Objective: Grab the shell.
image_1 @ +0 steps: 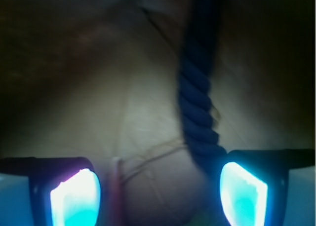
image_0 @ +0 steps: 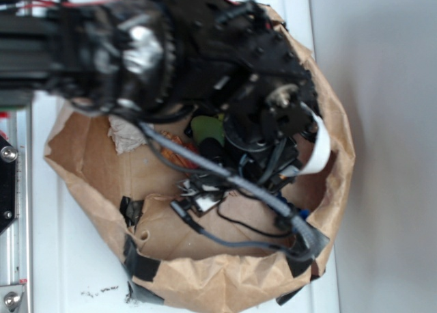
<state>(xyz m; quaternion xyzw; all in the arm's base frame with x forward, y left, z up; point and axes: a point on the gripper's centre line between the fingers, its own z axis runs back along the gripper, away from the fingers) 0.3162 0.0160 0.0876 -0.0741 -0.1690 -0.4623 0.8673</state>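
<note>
Exterior view, from the left: a silver metal rail [image_0: 13, 258] runs along the edge of the white tabletop [image_0: 82, 245], on which stands an open brown paper bag [image_0: 205, 286] with a rolled rim, patched with strips of black tape [image_0: 140, 258]. The black robot arm [image_0: 136, 46] reaches in from the upper left and hangs over the bag's mouth, covering much of its inside. Within the bag, at the left, lies a crumpled off-white paper wad [image_0: 126, 132]. Just right of it shows the small glossy orange ridged shell [image_0: 179, 152], partly crossed by a grey cable [image_0: 225, 176] and lying under the arm's wrist. A green plush toy [image_0: 205, 128] sits just above and to the right of the shell, and a white flat ribbon cable [image_0: 319, 145] curves down the arm's far right side. The fingers themselves are hidden beneath the arm in this view, so how close they stand to the shell cannot be told from here. Wrist view: the gripper [image_1: 158, 191] is spread wide, its two fingers [image_1: 74, 199] glowing cyan at the lower left and lower right corners with bare brown paper between them and nothing grasped. A thin pinkish streak [image_1: 116, 184] stands just right of the left finger; whether it belongs to the shell cannot be told. A dark blue twisted rope [image_1: 197, 102] descends from the top edge to touch the inner side of the right finger.
</note>
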